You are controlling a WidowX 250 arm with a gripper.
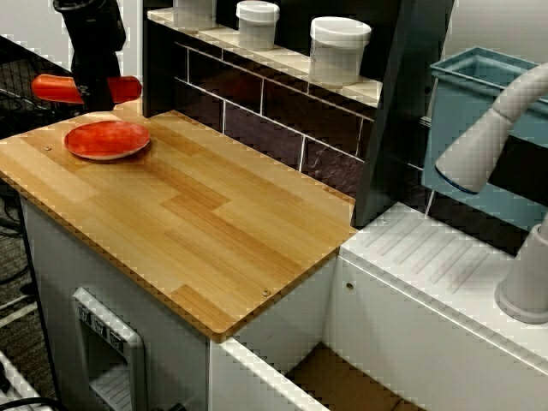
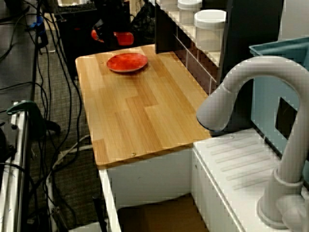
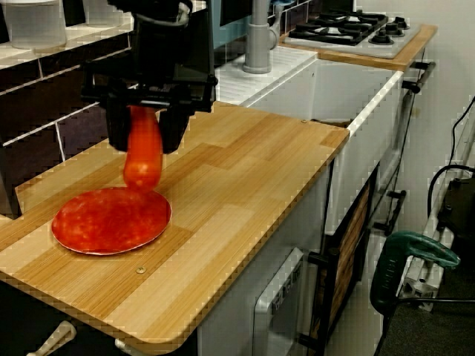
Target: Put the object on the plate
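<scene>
In the front view, the object [image 1: 50,87], a glossy red sausage, lies level in the air, and my black gripper [image 1: 94,92] is shut around its middle. It hangs a little above and behind the plate [image 1: 107,139], a flat red dish near the back left corner of the wooden counter [image 1: 214,223]. From the counter's end, the object [image 3: 143,159] points toward the camera between the gripper's [image 3: 145,127] fingers, its near end over the far rim of the plate [image 3: 111,221]. In the view over the faucet, the plate [image 2: 127,62] shows and the object [image 2: 124,37] is partly hidden.
White lidded jars [image 1: 339,47] stand on a tiled shelf along the counter's back edge. A grey faucet [image 1: 497,128] and a teal bin [image 1: 479,111] are at the sink side. Cables [image 2: 53,111] cover the floor past the counter's edge.
</scene>
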